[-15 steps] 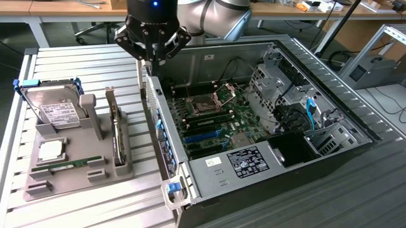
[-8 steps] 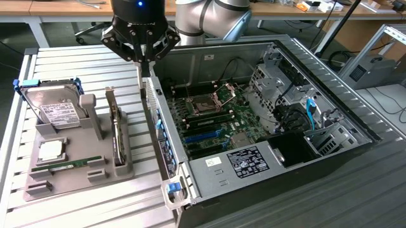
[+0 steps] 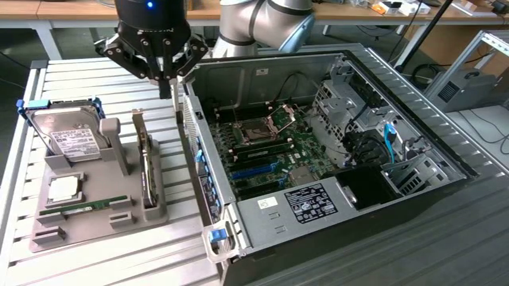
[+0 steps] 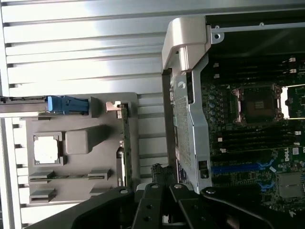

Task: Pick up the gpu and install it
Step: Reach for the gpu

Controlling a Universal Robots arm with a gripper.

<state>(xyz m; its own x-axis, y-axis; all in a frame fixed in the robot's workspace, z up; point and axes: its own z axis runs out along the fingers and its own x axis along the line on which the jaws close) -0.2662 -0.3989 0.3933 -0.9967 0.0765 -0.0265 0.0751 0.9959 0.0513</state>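
**Gripper (image 3: 164, 90) shut, off the gpu (image 3: 144, 164)**

Your gripper hung w/ fingers pressed together btw the grey tray (image 3: 92, 232) and the PC case (image 3: 278, 223). Gpu stood on edge in the tray, near but apart, toward the exterior view's left. Its faces were hard to make out. Hard drive (image 3: 71, 140) and memory stick (image 3: 83, 207) shared the tray.

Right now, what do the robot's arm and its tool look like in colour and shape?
The arm is silver-grey, built of thick rounded tube segments. The tool is black, with a small blue light on its body and jointed bars dotted with small pale screws, narrowing to slim tips.
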